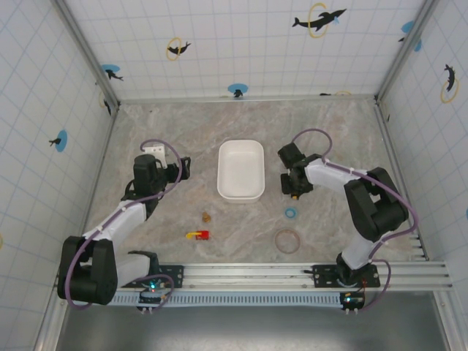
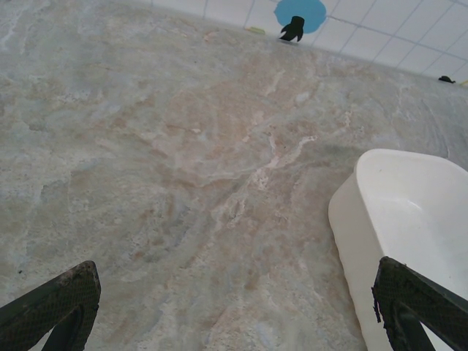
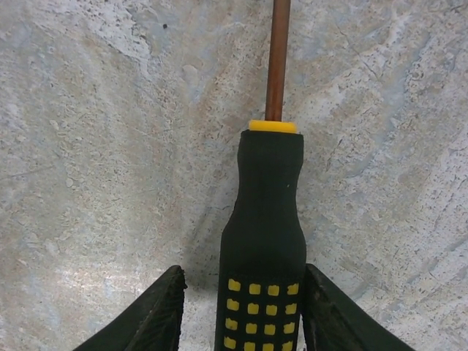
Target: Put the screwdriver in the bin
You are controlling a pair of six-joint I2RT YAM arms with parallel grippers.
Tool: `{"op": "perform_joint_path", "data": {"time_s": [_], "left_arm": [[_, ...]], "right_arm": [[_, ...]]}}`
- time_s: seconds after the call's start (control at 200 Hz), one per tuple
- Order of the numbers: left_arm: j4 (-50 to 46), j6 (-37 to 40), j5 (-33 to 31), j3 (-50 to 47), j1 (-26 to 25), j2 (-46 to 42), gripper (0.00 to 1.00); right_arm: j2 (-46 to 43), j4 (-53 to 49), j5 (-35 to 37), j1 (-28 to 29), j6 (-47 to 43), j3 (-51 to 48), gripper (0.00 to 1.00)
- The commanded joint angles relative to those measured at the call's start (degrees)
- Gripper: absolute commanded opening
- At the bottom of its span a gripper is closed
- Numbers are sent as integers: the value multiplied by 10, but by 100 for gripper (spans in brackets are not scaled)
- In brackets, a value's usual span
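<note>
Walls (image 1: 241, 44): white tile on three sides, with dolphin stickers and blue dots.

Table (image 1: 183, 124): grey-beige marbled top.

Bin (image 1: 240, 170): mid-table between the two arms, long side running away from the bases, nothing in it. The left wrist view has its far left corner at the right edge.

Left gripper (image 1: 179, 170): just left of the bin, not touching it. In its wrist view the fingers (image 2: 69, 296) stand wide apart, released, with bare table between them.

Right gripper (image 1: 292, 183): just right of the bin, apart from it. Its wrist view shows the fingers (image 3: 157, 314) straddling the screwdriver (image 3: 263, 219) at the handle. The right finger is against the black grip and a sliver of shadowed table shows on the left side, so it is not clamped.

Screwdriver: black handle with yellow squares, yellow collar, brownish shaft pointing away from the wrist camera. It is outside the bin, on its right. It rests on the table.

Small items near the bases: pink ring (image 1: 287, 239), blue ring (image 1: 291, 213), red-and-yellow piece (image 1: 197, 235), brown bit (image 1: 207, 216).
</note>
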Motion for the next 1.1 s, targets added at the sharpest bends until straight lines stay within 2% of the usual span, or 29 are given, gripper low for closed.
{"op": "perform_joint_path", "data": {"time_s": [0.0,0.225,0.4,0.46,0.551,0.626,0.841,0.986,1.096], "left_arm": [[-8,13,-4,-1,-3,-13,98],[-15,17,-10,-1,-3,-22,98],[-15,14,-7,-3,-3,-24,98],[-15,13,-6,-4,-3,-26,98],[-15,14,-6,-2,-3,-30,98],[-14,13,-6,-2,-3,-33,98],[-15,14,-5,1,-3,-34,98],[-16,18,-9,3,-4,-35,98],[-17,20,-10,4,-4,-38,98]], "right_arm": [[19,-12,-3,2,-6,30,42],[37,-12,-17,-3,-9,47,17],[6,-9,-28,-15,-2,56,4],[-17,2,-55,-27,8,59,0],[-63,41,-106,-45,41,62,0],[-101,80,-112,-43,82,72,0],[-143,152,4,46,167,121,0],[-117,158,97,123,169,161,0],[-72,114,132,165,185,210,0]]}}
